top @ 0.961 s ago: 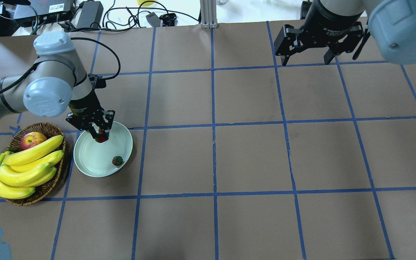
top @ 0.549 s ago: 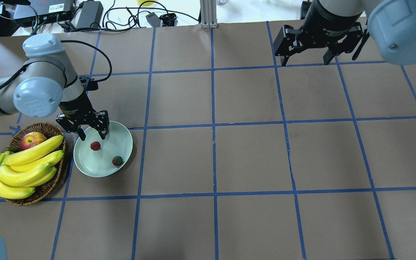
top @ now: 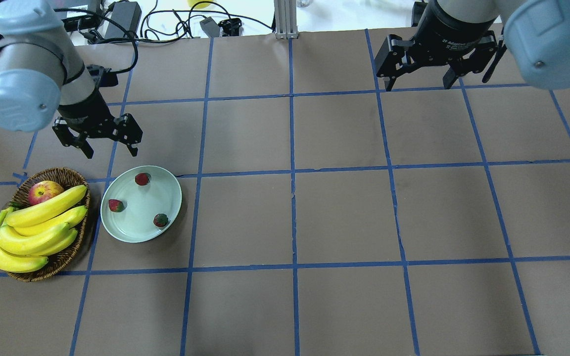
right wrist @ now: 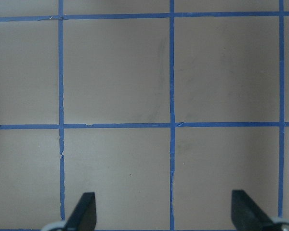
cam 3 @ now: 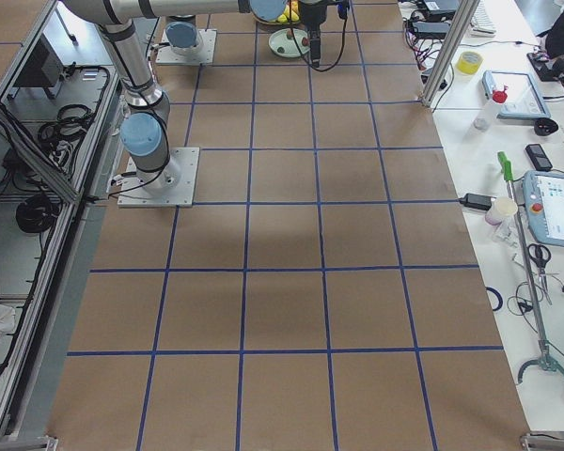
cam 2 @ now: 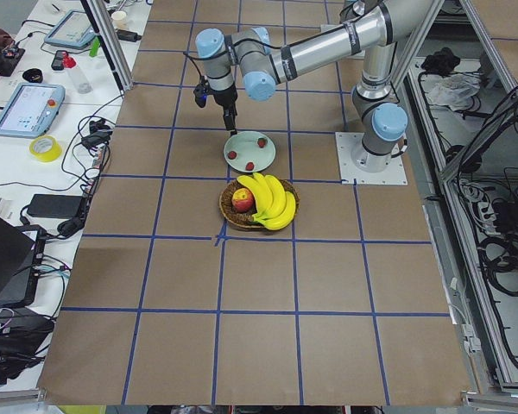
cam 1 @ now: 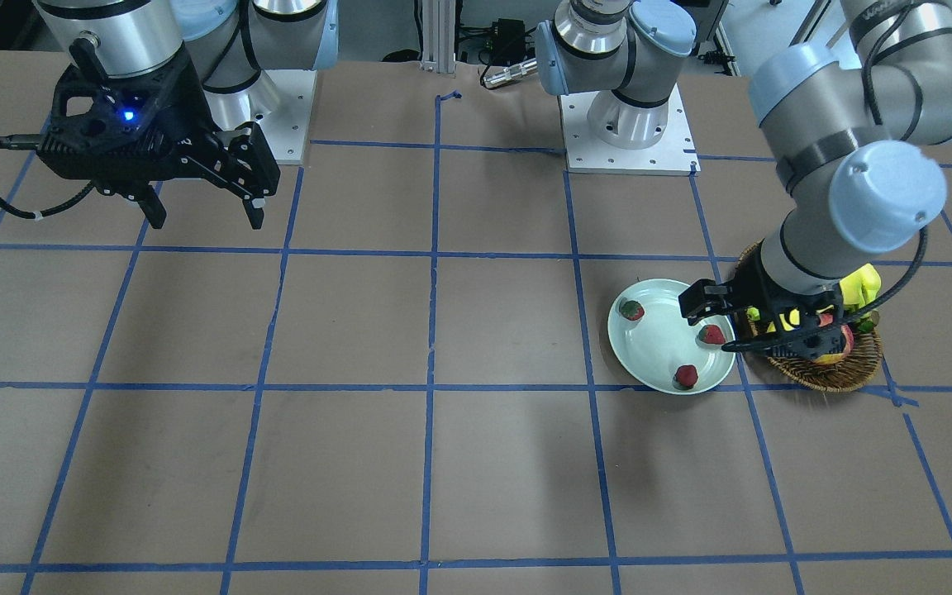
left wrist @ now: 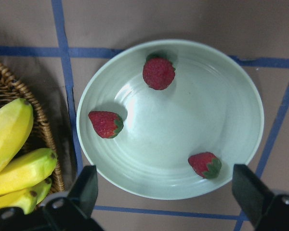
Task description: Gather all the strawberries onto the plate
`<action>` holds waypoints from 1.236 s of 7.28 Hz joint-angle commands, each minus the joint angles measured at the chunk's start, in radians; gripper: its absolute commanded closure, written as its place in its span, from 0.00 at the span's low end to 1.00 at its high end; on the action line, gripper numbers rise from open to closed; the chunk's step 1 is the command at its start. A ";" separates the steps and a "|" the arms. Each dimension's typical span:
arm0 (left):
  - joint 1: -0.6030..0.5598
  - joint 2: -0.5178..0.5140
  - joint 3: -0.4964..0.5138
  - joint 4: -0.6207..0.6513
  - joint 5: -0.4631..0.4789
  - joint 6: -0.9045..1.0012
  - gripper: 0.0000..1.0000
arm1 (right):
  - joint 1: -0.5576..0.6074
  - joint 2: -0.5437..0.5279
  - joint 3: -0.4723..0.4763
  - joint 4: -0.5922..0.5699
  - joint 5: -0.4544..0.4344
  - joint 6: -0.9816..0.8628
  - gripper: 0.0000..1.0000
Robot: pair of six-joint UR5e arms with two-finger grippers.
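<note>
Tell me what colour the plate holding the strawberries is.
Pale mint green; the plate shows best in the left wrist view.

Three strawberries [top: 142, 179] in plate [top: 139, 233], apart; basket [top: 63, 259] just beside plate, robot's left side

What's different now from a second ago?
The left end effector let go of its strawberry, which rolled a bit toward the basket. Then the end effector rose and pulled back off the plate, open. The right end effector, the basket and the strawberry at the plate's near edge stayed put.
</note>
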 commanded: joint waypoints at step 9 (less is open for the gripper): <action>-0.185 0.202 0.130 -0.211 -0.087 -0.220 0.00 | -0.002 0.000 0.000 -0.002 0.000 0.000 0.00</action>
